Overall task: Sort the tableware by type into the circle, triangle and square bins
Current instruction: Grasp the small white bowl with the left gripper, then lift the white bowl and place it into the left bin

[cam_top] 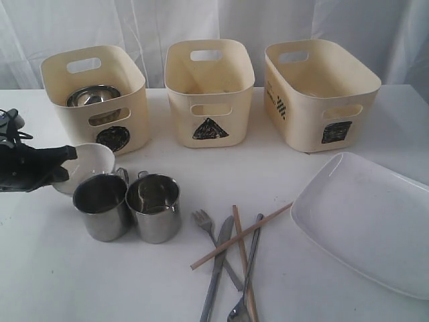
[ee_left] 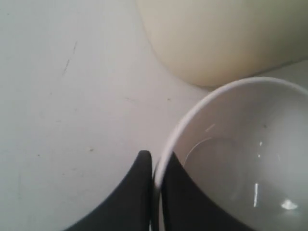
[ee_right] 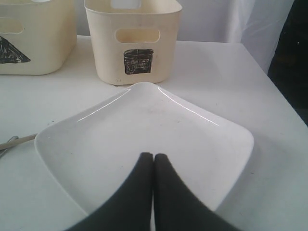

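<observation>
My left gripper (ee_left: pixel 155 161) is shut on the rim of the small white bowl (cam_top: pixel 90 163) (ee_left: pixel 245 154), which is tilted just in front of the circle bin (cam_top: pixel 100 94). A steel bowl (cam_top: pixel 92 95) lies inside that bin. Two steel mugs (cam_top: pixel 102 206) (cam_top: pixel 155 206) stand side by side beside the white bowl. Fork (cam_top: pixel 203 221), knife (cam_top: pixel 216 272), spoon (cam_top: pixel 245 282) and two chopsticks (cam_top: pixel 238 236) lie crossed at the front. My right gripper (ee_right: pixel 153 158) is shut with nothing in it, above the large white plate (cam_top: pixel 369 218) (ee_right: pixel 144 130). It is out of the exterior view.
The triangle bin (cam_top: pixel 209 90) stands at the back middle and the square bin (cam_top: pixel 322 94) (ee_right: pixel 132 41) at the back right. A white curtain hangs behind the table. The table's right edge (ee_right: pixel 269 82) runs close beside the plate.
</observation>
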